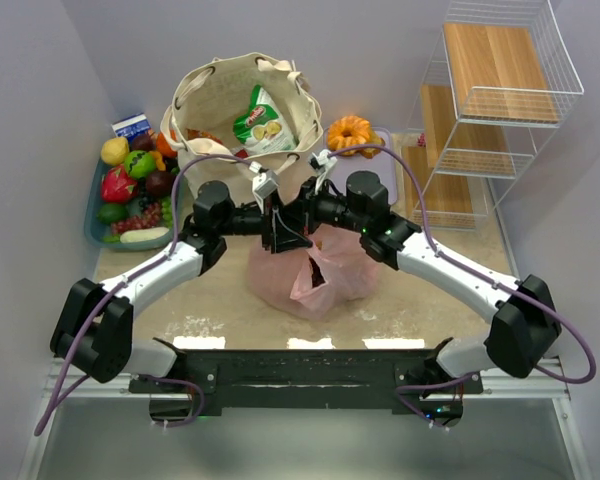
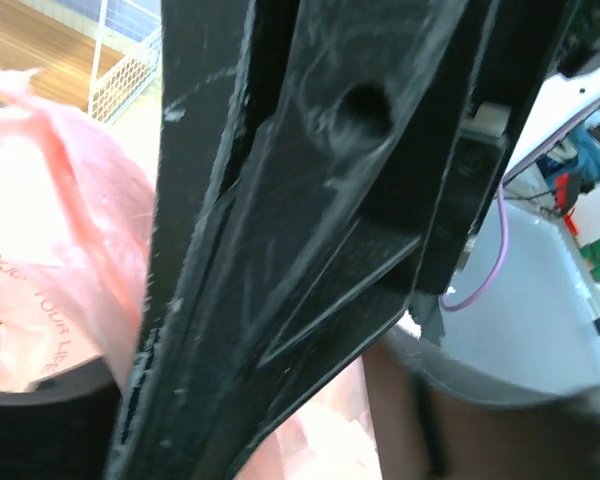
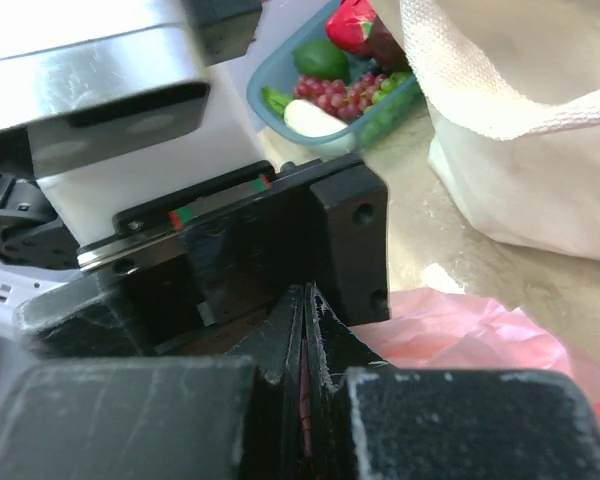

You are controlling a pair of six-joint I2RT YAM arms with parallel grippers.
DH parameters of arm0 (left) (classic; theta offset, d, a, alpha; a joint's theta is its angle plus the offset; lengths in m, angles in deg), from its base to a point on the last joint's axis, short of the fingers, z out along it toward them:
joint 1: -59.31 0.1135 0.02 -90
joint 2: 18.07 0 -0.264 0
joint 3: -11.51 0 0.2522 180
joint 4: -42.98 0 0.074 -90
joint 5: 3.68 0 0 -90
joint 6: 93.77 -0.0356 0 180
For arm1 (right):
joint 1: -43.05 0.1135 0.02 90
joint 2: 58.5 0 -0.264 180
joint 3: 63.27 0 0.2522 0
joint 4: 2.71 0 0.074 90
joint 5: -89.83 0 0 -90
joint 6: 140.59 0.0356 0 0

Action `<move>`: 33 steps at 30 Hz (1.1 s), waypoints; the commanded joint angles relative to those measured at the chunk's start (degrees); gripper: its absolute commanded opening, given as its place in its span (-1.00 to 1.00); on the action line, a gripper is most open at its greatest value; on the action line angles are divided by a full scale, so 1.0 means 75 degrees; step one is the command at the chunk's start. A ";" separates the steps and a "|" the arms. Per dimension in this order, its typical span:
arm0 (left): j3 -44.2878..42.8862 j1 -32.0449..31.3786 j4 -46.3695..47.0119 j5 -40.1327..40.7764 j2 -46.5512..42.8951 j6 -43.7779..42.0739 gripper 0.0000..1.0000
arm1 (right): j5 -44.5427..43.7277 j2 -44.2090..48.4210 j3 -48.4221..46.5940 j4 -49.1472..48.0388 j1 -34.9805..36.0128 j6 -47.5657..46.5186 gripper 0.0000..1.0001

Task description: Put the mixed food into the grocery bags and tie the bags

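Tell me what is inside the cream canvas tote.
A green and white snack packet lies in the cream tote. Anything beneath it is hidden by the packet and the tote's folded walls.

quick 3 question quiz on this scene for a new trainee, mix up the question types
1. True or false: the orange ring cake is already inside the canvas tote.
2. Multiple choice: the snack packet showing inside the tote is mostly A) blue B) green C) black.
3. Fill the blank: the jaws of the right gripper are ____ (open or shut).

Key
1. False. It sits outside the tote, just to its right in the top view.
2. B. The green snack packet lies in the tote's mouth.
3. Shut. The fingers meet with no gap.
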 commanded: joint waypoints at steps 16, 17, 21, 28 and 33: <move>-0.0107 -0.0100 0.0019 0.0133 0.0025 -0.0214 -1.00 | -0.0208 0.0615 -0.0611 0.0075 0.0207 0.0015 0.09; -0.0108 -0.0100 -0.0004 0.0133 0.0025 -0.0261 -1.00 | -0.0080 0.0731 -0.0716 0.0180 0.0207 0.0026 0.19; -0.0178 -0.0100 -0.0354 0.0110 0.0048 -0.0542 -1.00 | 0.0015 0.1188 -0.0927 0.0426 0.0207 -0.0044 0.50; -0.0447 -0.0159 -0.1152 -0.0054 -0.0010 -0.1433 -1.00 | 0.0144 0.1342 -0.1560 0.1363 -0.0413 -0.0406 0.59; -0.0448 -0.0182 -0.1492 -0.0031 -0.0244 -0.2042 -1.00 | 0.0249 0.0956 -0.1795 0.2056 -0.0917 -0.0536 0.60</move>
